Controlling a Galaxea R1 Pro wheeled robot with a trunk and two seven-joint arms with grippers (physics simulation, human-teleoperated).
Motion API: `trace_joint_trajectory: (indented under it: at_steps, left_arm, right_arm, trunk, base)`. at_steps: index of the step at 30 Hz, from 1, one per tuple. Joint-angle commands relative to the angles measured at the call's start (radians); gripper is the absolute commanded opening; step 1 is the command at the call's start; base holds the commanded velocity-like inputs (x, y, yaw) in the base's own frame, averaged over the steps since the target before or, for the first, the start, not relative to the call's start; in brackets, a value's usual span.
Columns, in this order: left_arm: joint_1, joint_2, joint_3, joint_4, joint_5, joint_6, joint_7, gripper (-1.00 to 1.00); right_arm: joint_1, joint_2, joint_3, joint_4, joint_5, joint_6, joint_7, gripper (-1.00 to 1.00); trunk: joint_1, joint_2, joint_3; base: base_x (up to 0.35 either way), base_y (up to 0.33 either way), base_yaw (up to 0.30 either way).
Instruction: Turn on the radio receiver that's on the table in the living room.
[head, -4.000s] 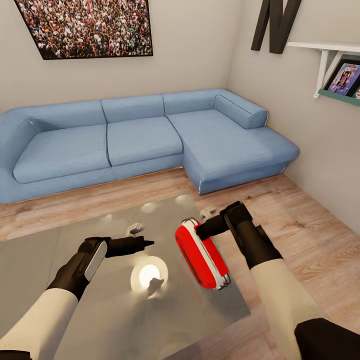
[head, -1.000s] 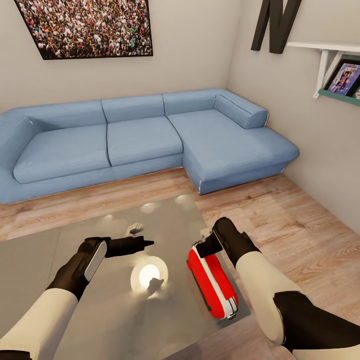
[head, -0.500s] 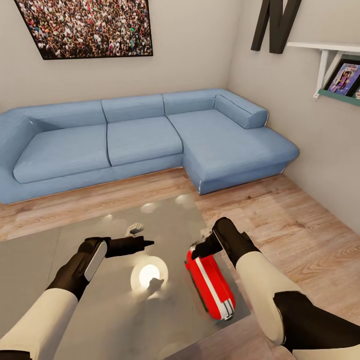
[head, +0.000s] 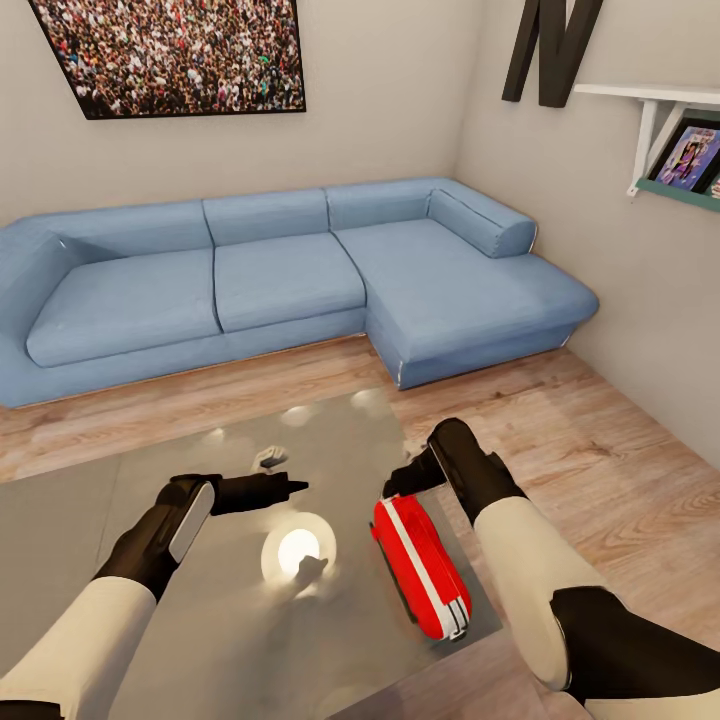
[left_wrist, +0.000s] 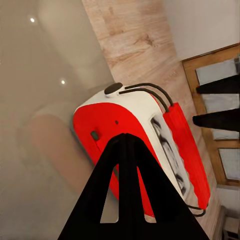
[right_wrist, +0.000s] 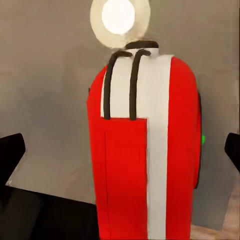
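Radio receiver (head: 421, 570) lying at lower right of the head view, on the glossy grey worktop (head: 120, 500), close to its near right corner and edge. Red body, white band, dark wire handle (right_wrist: 121, 82) facing up in the right wrist view; a small green glow (right_wrist: 203, 139) on one side there, perhaps a power light, though too small to be sure.

Right tool (head: 400, 487) just beyond the radio's far end in the head view. In its own wrist view, fingertips (right_wrist: 11, 150) spread wide at both frame edges, the radio between and ahead of them, nothing gripped. Has let go of the radio and is backing away from it. Whether it touches the radio: cannot tell.

Left tool (head: 280, 487) at middle left of the head view, hovering over the worktop, pointing toward the radio, well apart from it. In the left wrist view, dark fingers (left_wrist: 127, 195) drawn together to a point, holding nothing, radio straight ahead. Likely parked there, out of the other arm's path.

Bright lamp reflection (head: 297, 548) on the worktop between the tools. Blue sofa (head: 280, 280) across the middle, crowd photo (head: 170, 55) upper left, black letter N (head: 550, 45) and shelf (head: 660, 130) upper right. Nothing between right tool and radio; main worry the nearby worktop edge, a push possibly sliding the radio off.
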Motion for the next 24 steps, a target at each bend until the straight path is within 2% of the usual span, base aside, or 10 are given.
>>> trace_joint_trajectory:
  at_steps: [1, 4, 7, 10, 14, 19, 20, 21, 23, 24]
  left_arm:
    - [0.0, 0.0, 0.0, 0.0, 0.0, 0.0, 0.0, -1.0]
    - [0.0, 0.0, 0.0, 0.0, 0.0, 0.001, -0.001, -1.0]
    - [0.0, 0.0, 0.0, -0.001, 0.0, 0.001, -0.001, -1.0]
    - [0.0, 0.0, 0.0, -0.001, 0.0, 0.001, -0.001, -1.0]
    - [0.0, 0.004, -0.001, -0.006, 0.0, 0.001, -0.002, -1.0]
    - [0.0, 0.009, -0.001, -0.005, -0.001, 0.001, -0.002, -1.0]
    - [0.0, 0.013, -0.001, -0.004, -0.001, 0.001, -0.003, -1.0]
    - [0.0, 0.027, -0.001, -0.003, -0.001, 0.001, -0.003, -1.0]
    - [0.0, 0.046, -0.001, -0.002, 0.0, 0.001, -0.004, -1.0]
    - [0.002, 0.065, -0.001, -0.004, 0.001, 0.0, -0.005, -1.0]
  right_arm:
    - [0.0, 0.0, 0.003, -0.04, 0.001, 0.001, 0.012, 1.0]
    - [0.0, 0.0, 0.018, -0.219, 0.004, 0.001, 0.053, 1.0]
    - [0.0, 0.0, 0.111, -0.379, 0.002, 0.001, 0.083, 1.0]
    - [0.0, 0.0, 0.166, -0.516, 0.001, 0.001, 0.121, 1.0]
    - [0.0, -0.016, 0.177, -0.562, 0.003, 0.001, 0.129, 1.0]
    - [0.0, -0.096, 0.178, -0.57, 0.003, 0.001, 0.131, 1.0]
    - [0.0, -0.125, 0.178, -0.57, 0.003, 0.001, 0.132, 1.0]
    - [0.0, -0.175, 0.177, -0.571, 0.002, 0.001, 0.134, 1.0]
    - [0.0, -0.226, 0.177, -0.571, 0.001, 0.001, 0.141, 1.0]
    - [0.0, -0.274, 0.176, -0.57, -0.001, 0.001, 0.154, 1.0]
  trunk:
    - [0.0, 0.0, 0.0]
    - [0.0, 0.0, 0.0]
    - [0.0, 0.0, 0.0]
    - [0.0, 0.0, 0.0]
    - [0.0, 0.0, 0.0]
    - [0.0, 0.0, 0.0]
    - [0.0, 0.0, 0.0]
    - [0.0, 0.0, 0.0]
    - [0.0, 0.0, 0.0]
    - [0.0, 0.0, 0.0]
  base:
    - [0.0, 0.0, 0.0]
    - [0.0, 0.0, 0.0]
    - [0.0, 0.0, 0.0]
    - [0.0, 0.0, 0.0]
    - [0.0, 0.0, 0.0]
    - [0.0, 0.0, 0.0]
    - [0.0, 0.0, 0.0]
    - [0.0, 0.0, 0.0]
    - [0.0, 0.0, 0.0]
    - [0.0, 0.0, 0.0]
